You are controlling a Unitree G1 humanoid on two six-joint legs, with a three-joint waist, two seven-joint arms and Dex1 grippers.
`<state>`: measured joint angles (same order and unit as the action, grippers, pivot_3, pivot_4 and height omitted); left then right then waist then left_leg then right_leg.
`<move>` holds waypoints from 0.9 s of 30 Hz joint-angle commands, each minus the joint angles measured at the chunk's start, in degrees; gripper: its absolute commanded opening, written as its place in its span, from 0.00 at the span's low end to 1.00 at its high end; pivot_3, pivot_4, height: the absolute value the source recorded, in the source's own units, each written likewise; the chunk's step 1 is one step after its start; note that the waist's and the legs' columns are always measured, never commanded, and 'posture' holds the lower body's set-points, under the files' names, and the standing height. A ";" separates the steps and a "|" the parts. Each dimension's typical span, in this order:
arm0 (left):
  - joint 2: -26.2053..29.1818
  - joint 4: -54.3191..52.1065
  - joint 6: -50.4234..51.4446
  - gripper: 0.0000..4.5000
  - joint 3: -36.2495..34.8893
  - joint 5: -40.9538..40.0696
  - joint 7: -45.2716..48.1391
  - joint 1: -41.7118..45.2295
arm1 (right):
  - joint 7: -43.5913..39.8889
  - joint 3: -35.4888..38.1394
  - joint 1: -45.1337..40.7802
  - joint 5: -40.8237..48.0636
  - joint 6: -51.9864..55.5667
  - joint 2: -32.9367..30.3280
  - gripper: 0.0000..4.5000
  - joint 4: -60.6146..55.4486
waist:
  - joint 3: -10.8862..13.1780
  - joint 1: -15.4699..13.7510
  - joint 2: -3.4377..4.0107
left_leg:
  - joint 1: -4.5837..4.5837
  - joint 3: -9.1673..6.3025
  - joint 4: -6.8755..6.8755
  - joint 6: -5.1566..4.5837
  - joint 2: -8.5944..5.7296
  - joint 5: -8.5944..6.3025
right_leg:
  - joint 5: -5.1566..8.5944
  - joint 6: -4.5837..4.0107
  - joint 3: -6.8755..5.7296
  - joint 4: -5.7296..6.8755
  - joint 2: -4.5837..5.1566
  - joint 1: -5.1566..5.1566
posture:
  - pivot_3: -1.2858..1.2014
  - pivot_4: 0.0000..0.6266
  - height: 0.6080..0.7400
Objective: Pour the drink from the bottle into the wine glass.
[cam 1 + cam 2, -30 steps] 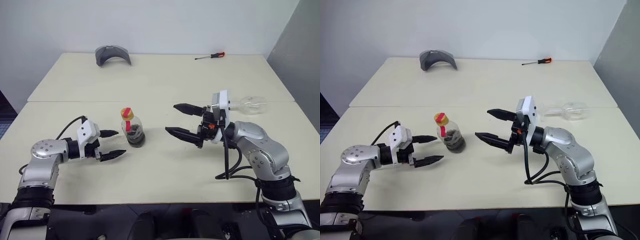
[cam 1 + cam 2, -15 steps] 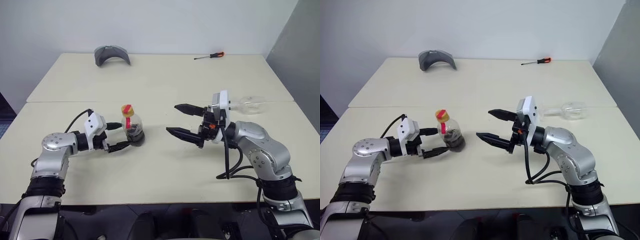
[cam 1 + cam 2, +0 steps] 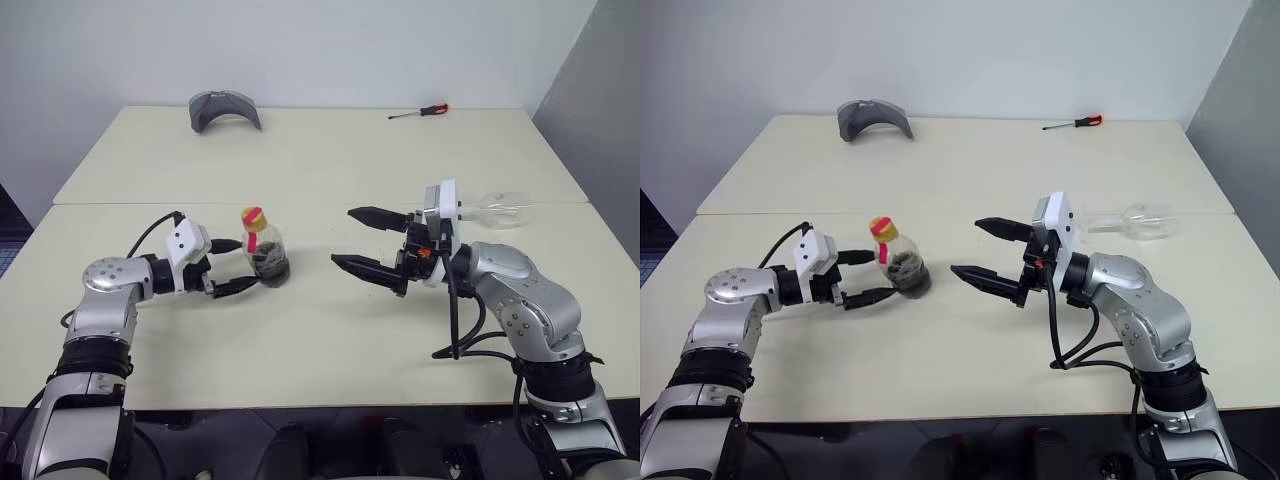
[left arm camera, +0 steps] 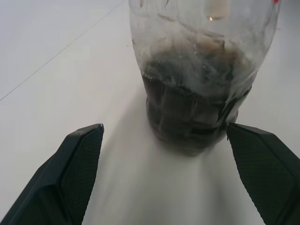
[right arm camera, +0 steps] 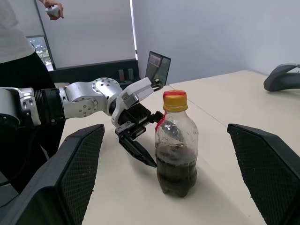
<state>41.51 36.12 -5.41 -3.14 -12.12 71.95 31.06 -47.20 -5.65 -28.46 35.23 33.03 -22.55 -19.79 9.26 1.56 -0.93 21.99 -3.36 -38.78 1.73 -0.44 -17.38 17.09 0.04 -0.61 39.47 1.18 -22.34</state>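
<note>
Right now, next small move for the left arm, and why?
Probably ease the left end effector a little further forward, then close. Its fingers are open on either side of the bottle, which stands upright and capped, but the left wrist view shows the fingertips short of the body's widest part.

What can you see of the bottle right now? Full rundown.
The bottle is small, squat and round-bodied, clear plastic by the look, with a red neck strip and a yellow-and-red cap, screwed on. Dark drink fills roughly its lower third. It stands upright on the table. The left gripper is open, its fingers either side of the lower body; contact cannot be told.
</note>
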 commanded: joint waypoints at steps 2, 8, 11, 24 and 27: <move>1.25 2.79 -2.61 0.99 -0.62 1.06 -0.42 3.36 | -0.10 0.88 -0.28 0.76 -0.69 -0.17 1.00 -1.83 | 0.00 -0.02 0.00 | 0.01 0.00 -0.01 0.00 -0.01 0.00 | 0.00 0.00 0.00 0.00 0.00 0.00 | 0.52 0.24 1.00; 0.71 6.89 -5.06 0.99 -0.73 2.15 -1.49 5.80 | -0.10 0.66 0.16 1.09 -0.19 -0.35 1.00 -2.72 | 0.00 0.04 -0.01 | 0.00 0.00 0.00 0.00 -0.01 0.00 | 0.00 0.00 0.00 0.01 0.00 0.00 | 0.52 0.24 1.00; 0.56 7.85 -5.74 0.99 -0.61 2.31 -1.45 6.20 | -0.16 0.71 0.16 1.08 -0.18 -0.43 1.00 -2.67 | 0.00 0.03 -0.01 | 0.01 0.00 -0.02 0.00 -0.01 0.00 | 0.00 0.00 -0.01 0.00 0.00 0.00 | 0.52 0.24 1.00; 2.67 -0.36 -3.05 0.99 -1.00 -0.12 2.21 -1.77 | -0.05 0.78 0.32 1.04 -0.34 -0.46 1.00 -2.80 | 0.00 0.28 0.00 | 0.00 0.02 0.00 0.01 0.00 0.00 | 0.00 0.00 0.06 0.02 0.00 -0.02 | 0.52 0.24 1.00; 3.19 -3.71 -1.54 0.99 -1.99 -0.95 1.94 -4.59 | -0.04 0.64 0.46 1.02 -0.50 -0.31 1.00 -2.78 | 0.00 0.20 0.00 | 0.01 -0.02 0.01 0.01 0.02 0.00 | 0.00 0.00 0.01 0.04 0.00 -0.04 | 0.52 0.24 1.00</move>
<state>43.02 35.59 -7.52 -3.29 -11.43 73.77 26.58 -47.27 -5.67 -27.83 35.28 33.09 -22.86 -20.19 9.26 1.77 -0.94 22.00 -3.39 -38.76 1.74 -0.42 -17.38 17.10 0.04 -0.59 39.52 1.18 -22.38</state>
